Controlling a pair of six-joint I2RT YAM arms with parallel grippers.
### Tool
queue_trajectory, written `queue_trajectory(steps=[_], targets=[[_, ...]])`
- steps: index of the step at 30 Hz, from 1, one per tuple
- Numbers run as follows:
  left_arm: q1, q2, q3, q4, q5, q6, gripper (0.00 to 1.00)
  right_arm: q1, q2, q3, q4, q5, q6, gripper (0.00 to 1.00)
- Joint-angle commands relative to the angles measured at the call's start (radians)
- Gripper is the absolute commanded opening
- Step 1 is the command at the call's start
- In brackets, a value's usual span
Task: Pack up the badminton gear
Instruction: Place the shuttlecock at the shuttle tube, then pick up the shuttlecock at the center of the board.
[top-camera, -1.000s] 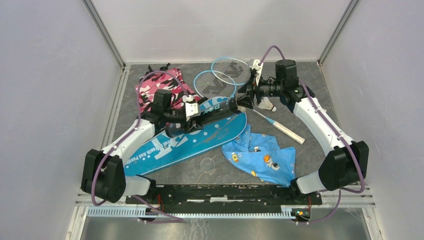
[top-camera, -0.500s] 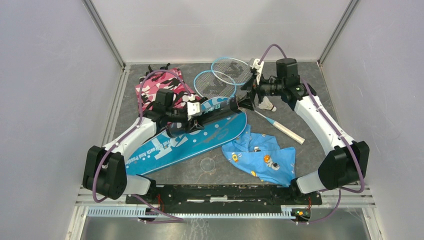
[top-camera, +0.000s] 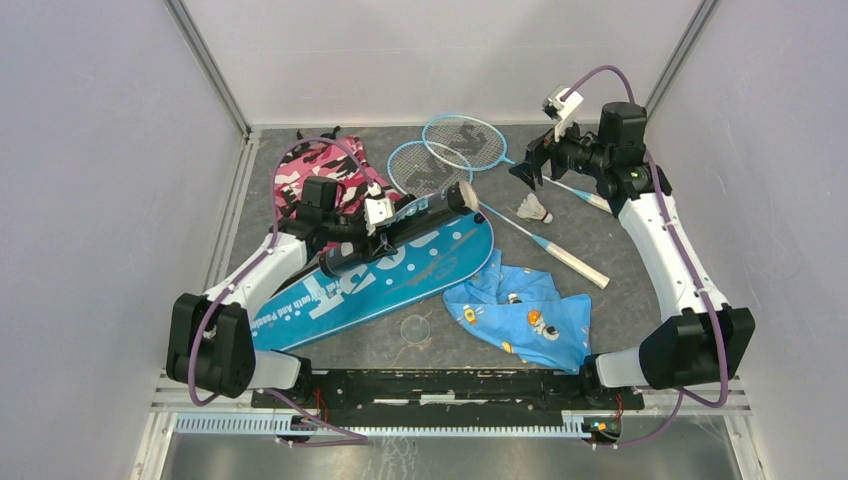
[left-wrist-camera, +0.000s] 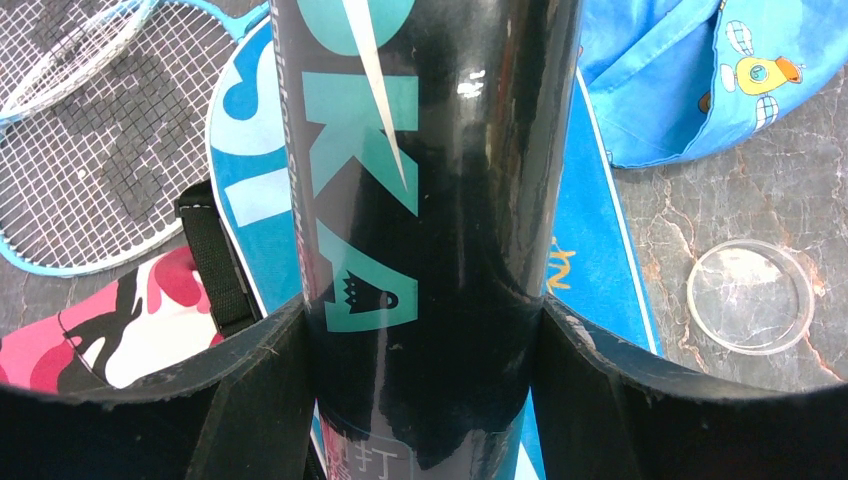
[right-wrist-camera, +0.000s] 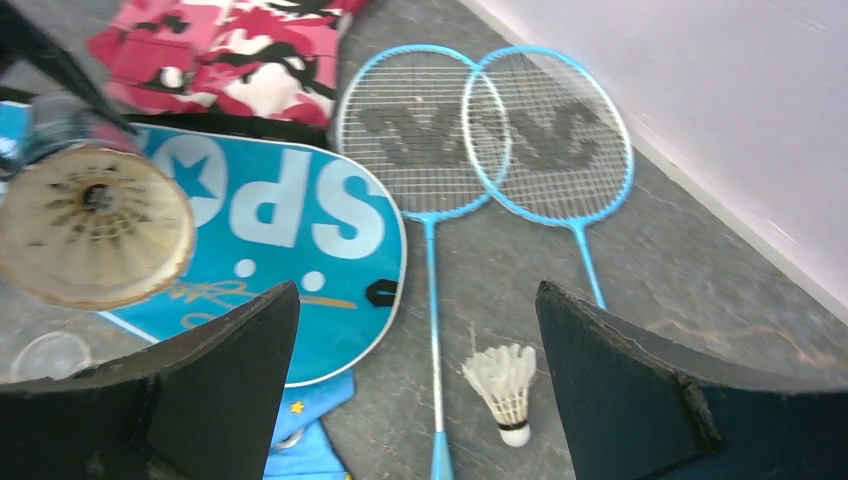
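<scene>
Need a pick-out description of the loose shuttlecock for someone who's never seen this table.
Start at the two light-blue racquets at the far edge of the table. Between their shafts, toward the right arm, lies the shuttlecock on bare grey table. It is the only white feather cone lying free, outside the black tube.

Both arms wear one livery. The left arm (top-camera: 255, 275) and the right arm (top-camera: 665, 240) have glossy white link shells set between chunky black joint housings, the bulkiest black blocks sitting at seven and five o'clock of the table. A purple cable (top-camera: 603, 69) loops along each. A small white bracket (top-camera: 562, 102) rides each wrist. The left gripper (left-wrist-camera: 422, 310) and the right gripper (right-wrist-camera: 418, 290) have broad matte-black fingers (right-wrist-camera: 225, 390), nicked pale along the edges.
</scene>
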Motion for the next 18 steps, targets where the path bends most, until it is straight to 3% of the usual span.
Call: queue_trajectory(steps=[1, 9, 18], targets=[[0.003, -0.051, 0.033, 0.053, -0.023, -0.091, 0.02, 0.004, 0.005, -0.029, 0.064, 0.215, -0.009, 0.94], [0.003, -0.087, 0.057, 0.012, -0.062, -0.201, 0.02, 0.049, 0.123, -0.08, 0.088, 0.439, -0.068, 0.92], [0.002, -0.125, 0.028, 0.04, -0.057, -0.238, 0.02, 0.123, 0.297, -0.059, 0.09, 0.57, -0.078, 0.9]])
